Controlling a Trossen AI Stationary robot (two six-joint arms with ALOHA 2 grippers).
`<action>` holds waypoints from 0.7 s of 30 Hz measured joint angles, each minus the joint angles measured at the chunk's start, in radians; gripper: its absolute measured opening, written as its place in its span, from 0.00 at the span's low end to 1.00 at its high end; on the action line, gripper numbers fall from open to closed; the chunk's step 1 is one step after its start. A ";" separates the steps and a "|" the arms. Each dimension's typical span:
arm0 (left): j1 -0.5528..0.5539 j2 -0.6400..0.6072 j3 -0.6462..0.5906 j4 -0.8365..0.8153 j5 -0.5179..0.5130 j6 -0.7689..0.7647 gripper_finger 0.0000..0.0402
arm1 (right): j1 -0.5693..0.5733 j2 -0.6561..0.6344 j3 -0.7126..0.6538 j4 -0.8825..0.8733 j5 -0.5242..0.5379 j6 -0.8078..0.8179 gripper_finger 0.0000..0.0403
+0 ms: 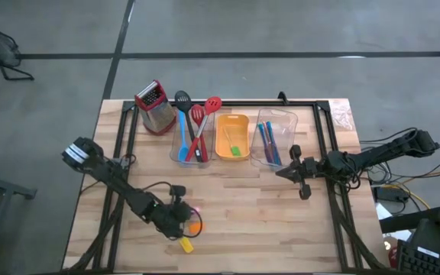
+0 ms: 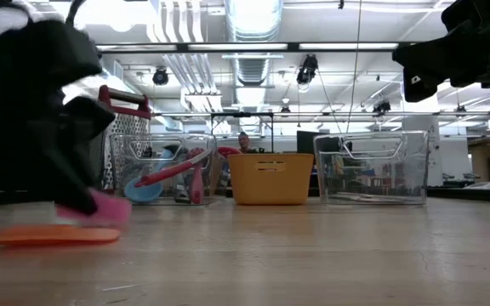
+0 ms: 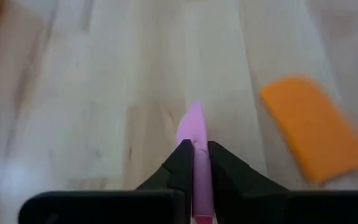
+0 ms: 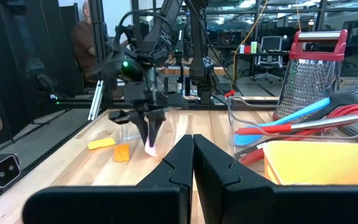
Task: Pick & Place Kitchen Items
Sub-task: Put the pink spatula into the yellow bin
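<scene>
My left gripper (image 1: 188,216) is at the table's near left, shut on a flat pink piece (image 3: 194,134), which also shows in the low view (image 2: 107,208). An orange piece (image 3: 316,127) lies flat on the table beside it and also shows in the high view (image 1: 195,226). A yellow piece (image 1: 184,244) lies nearer the front edge. My right gripper (image 4: 192,146) is shut and empty, above the table at the right (image 1: 285,173). Red, blue and black spoons (image 1: 193,130) stand in the left clear bin, and blue-handled cutlery (image 1: 267,143) lies in the right clear bin. My left gripper pinches the pink piece (image 3: 196,162) edge-on between its two fingers; the piece's free tip (image 3: 194,115) sticks out past the fingertips. The fingers slant down toward the table. In the low view the piece (image 2: 113,211) hangs just above the table, beside the orange piece.
A metal grater with a red handle (image 1: 155,107) stands at the far left. An orange tray (image 1: 232,137) holding a green piece (image 1: 236,150) sits between the two clear bins. A black frame (image 1: 228,105) runs round the table. A person (image 4: 86,34) sits beyond the table.
</scene>
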 joint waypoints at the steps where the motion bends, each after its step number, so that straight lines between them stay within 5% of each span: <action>1: 0.000 -0.010 0.004 0.006 -0.013 0.009 0.09 | 0.000 0.000 0.000 0.000 0.000 0.000 0.02; 12: 0.034 -0.100 0.013 0.020 -0.206 0.122 0.09 | 0.000 0.000 0.000 0.000 0.000 0.000 0.02; 21: 0.246 -0.213 0.013 0.209 -0.212 0.217 0.09 | 0.000 0.000 0.000 0.000 0.000 0.000 0.02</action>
